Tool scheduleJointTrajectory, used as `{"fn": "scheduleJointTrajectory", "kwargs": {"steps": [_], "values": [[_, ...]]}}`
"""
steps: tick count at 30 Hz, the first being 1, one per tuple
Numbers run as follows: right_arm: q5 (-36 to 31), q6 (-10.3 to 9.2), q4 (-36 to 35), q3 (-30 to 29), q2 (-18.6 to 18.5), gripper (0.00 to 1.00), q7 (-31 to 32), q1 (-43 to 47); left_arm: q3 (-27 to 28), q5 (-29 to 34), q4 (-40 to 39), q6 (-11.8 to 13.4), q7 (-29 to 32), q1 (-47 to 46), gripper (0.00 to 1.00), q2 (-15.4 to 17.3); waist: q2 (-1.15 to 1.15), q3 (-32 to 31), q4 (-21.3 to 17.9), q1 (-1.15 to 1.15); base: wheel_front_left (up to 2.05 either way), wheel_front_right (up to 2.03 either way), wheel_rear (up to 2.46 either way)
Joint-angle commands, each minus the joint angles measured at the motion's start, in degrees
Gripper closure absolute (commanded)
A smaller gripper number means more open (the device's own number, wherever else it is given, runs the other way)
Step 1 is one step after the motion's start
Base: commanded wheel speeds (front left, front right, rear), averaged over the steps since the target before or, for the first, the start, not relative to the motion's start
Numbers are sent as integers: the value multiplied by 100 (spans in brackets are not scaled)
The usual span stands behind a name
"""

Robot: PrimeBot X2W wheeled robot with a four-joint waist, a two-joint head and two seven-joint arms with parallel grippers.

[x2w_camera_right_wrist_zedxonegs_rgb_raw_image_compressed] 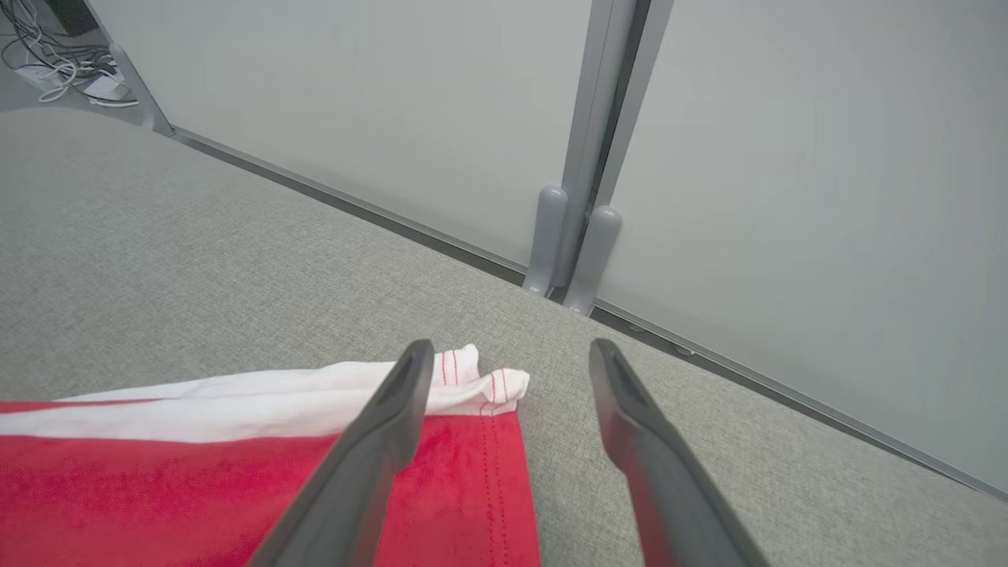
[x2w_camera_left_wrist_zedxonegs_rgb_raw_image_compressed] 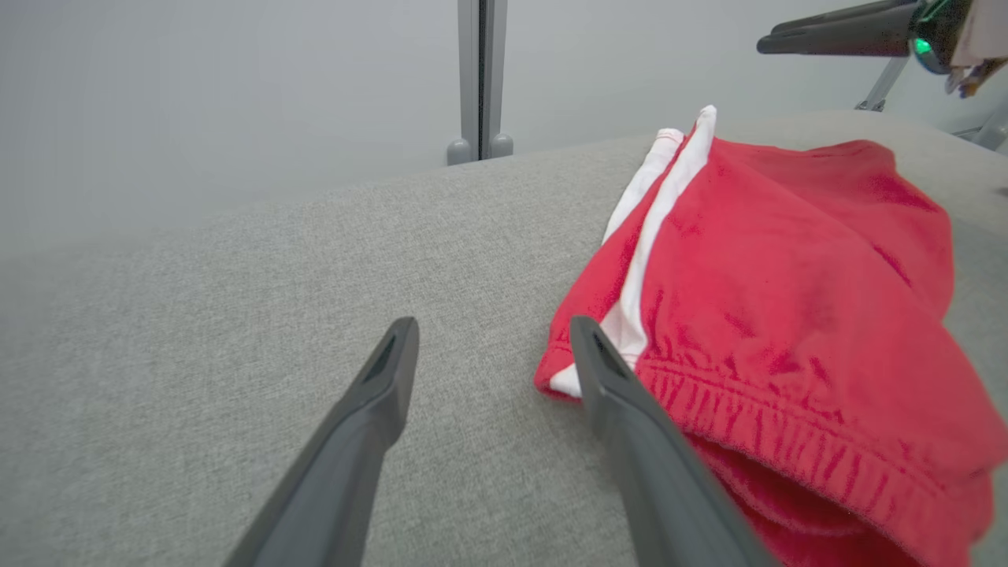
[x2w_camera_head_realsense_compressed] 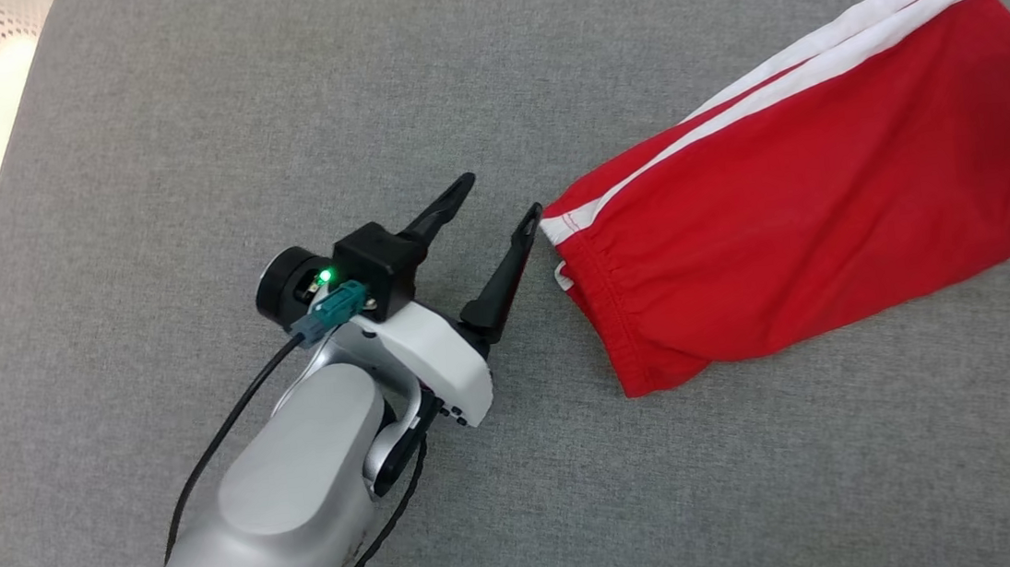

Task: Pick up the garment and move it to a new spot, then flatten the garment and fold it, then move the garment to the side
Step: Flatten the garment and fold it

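Both pincers are sitting wide open, gripping nothing. Left gripper (x2w_camera_head_realsense_compressed: 501, 196) is hovering just beside the garment's (x2w_camera_head_realsense_compressed: 812, 198) waistband corner, and right gripper (x2w_camera_right_wrist_zedxonegs_rgb_raw_image_compressed: 510, 350) is straddling the white-striped hem corner at the far end. Risk: fingers pinching only the top layer, so the fold is peeling open on the drag, or left is missing the edge. Garment is lying right of centre on the grey cushion (x2w_camera_head_realsense_compressed: 174, 121): red shorts, white side stripes, gathered waistband, looking doubled over and slightly rumpled.
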Motion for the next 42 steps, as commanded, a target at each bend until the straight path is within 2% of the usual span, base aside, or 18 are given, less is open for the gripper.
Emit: {"fn": "scheduleJointTrajectory", "kwargs": {"steps": [1,6,11,14,18,19,24,27,33,38,42], "values": [[54,-13,-24,-13,89,0,-386,238,210,-7,-94,99,-33,151,0,109,0,-225,-167,0,0,0,0],[190,-13,-23,-193,350,0,-1422,838,994,32,-638,373,-30,574,0,232,0,-657,-458,0,0,0,0],[-109,-13,-240,-511,521,0,-1792,1456,1699,420,-1439,517,-30,1196,0,222,0,-1043,-710,0,0,0,0],[-557,-13,-649,-1318,678,0,-1807,1909,2075,626,-1765,520,-30,1553,0,134,0,-1211,-850,0,0,0,0],[-1383,-13,-1426,-2755,1036,0,-1797,2996,2613,784,-2090,518,-31,2062,0,-92,0,-1413,-992,0,0,0,0],[-1383,-13,-1426,-2755,1036,0,-1797,2996,2613,784,-2090,518,-31,2062,0,-92,0,-1413,-992,0,0,0,0],[-2606,-11,-2367,-4259,1810,0,-1795,4396,3234,921,-2315,461,-31,2651,0,-324,0,-1603,-1167,0,0,0,0],[-3275,-12,-2681,-4661,2257,0,-1797,5028,3442,1065,-2302,360,-31,2897,0,-364,0,-1689,-1281,0,0,0,0],[-3768,-9,-2941,-5307,3154,0,-1796,5813,3654,1390,-2307,301,-31,3404,0,-403,0,-1825,-1494,0,0,0,0],[-3991,-8,-2957,-5529,3435,0,-1797,6121,3631,1549,-2324,353,-31,3774,0,-400,0,-1870,-1633,0,0,0,0],[-4030,-8,-2969,-5596,3472,0,-1798,6245,3594,1470,-2393,386,-31,3898,0,-404,0,-1902,-1645,0,0,0,0]]}}
